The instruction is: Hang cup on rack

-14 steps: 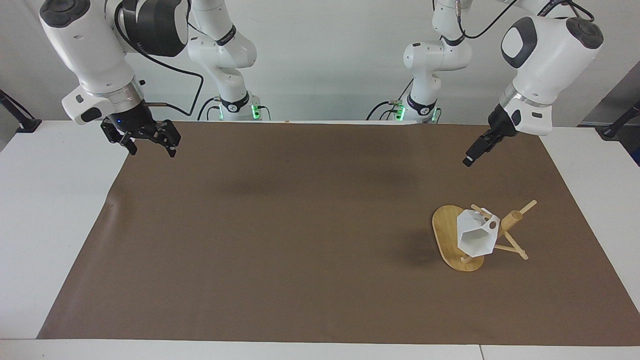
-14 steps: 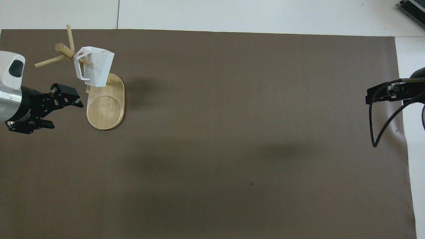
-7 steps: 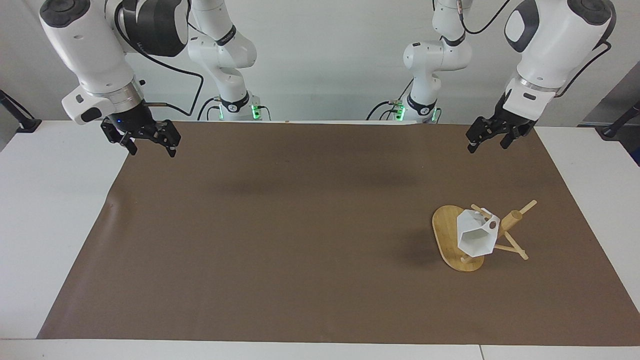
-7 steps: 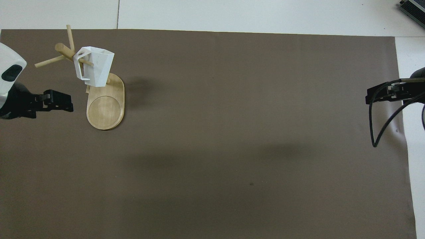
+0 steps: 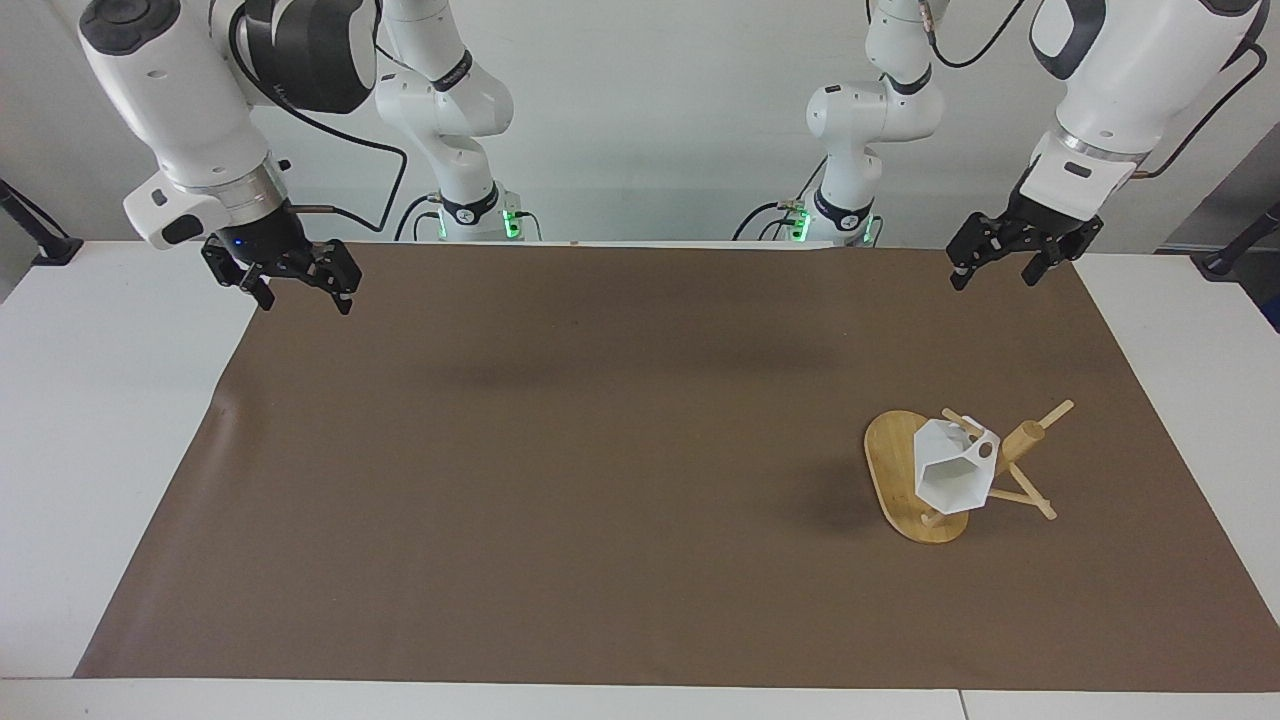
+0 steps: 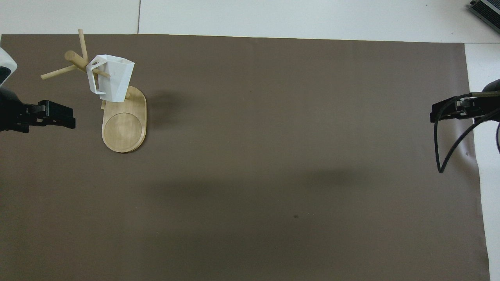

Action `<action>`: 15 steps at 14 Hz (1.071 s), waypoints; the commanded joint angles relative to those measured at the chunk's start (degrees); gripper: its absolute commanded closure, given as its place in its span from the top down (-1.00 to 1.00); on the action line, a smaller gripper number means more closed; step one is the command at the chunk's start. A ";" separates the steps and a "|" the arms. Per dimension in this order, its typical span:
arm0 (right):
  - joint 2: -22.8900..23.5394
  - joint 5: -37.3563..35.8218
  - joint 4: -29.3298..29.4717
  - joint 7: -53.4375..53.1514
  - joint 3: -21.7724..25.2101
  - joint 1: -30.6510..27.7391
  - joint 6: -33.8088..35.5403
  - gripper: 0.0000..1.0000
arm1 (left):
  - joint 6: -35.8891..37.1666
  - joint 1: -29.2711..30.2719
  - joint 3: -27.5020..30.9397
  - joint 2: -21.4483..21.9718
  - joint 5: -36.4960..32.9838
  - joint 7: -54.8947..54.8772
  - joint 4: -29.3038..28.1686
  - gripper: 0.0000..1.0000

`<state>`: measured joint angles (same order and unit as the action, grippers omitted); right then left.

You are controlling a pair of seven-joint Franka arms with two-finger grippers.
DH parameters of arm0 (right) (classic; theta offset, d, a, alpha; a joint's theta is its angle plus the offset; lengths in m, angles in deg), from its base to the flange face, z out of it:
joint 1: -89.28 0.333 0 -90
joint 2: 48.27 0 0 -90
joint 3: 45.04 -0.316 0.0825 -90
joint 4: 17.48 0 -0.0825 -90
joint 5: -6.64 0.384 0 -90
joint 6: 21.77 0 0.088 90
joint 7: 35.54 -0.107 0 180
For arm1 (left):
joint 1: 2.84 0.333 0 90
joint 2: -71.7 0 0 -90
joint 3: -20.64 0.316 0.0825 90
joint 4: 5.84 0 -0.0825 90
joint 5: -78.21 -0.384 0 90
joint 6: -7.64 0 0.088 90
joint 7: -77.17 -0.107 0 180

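Both grippers hang empty, and that fits a task that looks finished. Taking the facing view from its left edge across: the right gripper (image 5: pixel 297 288), at about ten o'clock on the brown mat (image 5: pixel 560 470), hovers over the mat's corner at the right arm's end with its fingers spread and nothing between them. It has no part in the hanging, and I judge that this arm simply waits out of the way.

Next comes the rack (image 5: pixel 915 490), at about four o'clock on the mat, standing on its oval base toward the left arm's end. The cup (image 5: pixel 952 468) hangs on it: a thin peg runs through the hole in the handle, so the body tips, mouth slanting down and away from the robots, over the base. The peg alone carries it; nothing else touches it.

Last, at about two o'clock, the left gripper (image 5: pixel 1005 268) is raised over the mat's edge near its own base, fingers parted and empty, well apart from the cup. Being up and clear, it cannot knock the cup off its peg.
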<state>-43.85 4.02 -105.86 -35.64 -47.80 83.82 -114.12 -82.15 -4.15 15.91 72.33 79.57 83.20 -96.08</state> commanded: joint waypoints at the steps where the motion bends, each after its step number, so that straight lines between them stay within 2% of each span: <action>1: -0.82 -0.10 -0.74 -0.87 -0.14 0.00 0.51 1.00 | 2.16 -1.06 0.95 -0.54 -1.00 -3.65 1.82 1.00; 6: -0.82 -0.10 -0.74 -0.87 -0.14 0.00 0.42 1.00 | 3.12 -3.87 4.02 0.07 -1.35 -3.74 1.30 1.00; 10: -0.82 -0.10 -0.74 -0.87 -0.14 0.00 0.42 1.00 | 5.93 -3.79 3.94 1.21 -1.36 -3.92 0.51 1.00; 15: -0.82 -0.10 -0.74 -0.78 -0.14 -0.08 0.42 1.00 | 5.68 -3.71 3.94 1.83 -1.36 -4.00 -0.11 1.00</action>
<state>-43.85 4.02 -105.86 -35.64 -47.80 83.82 -114.12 -77.13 -6.92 18.95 73.35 79.51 79.99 -95.86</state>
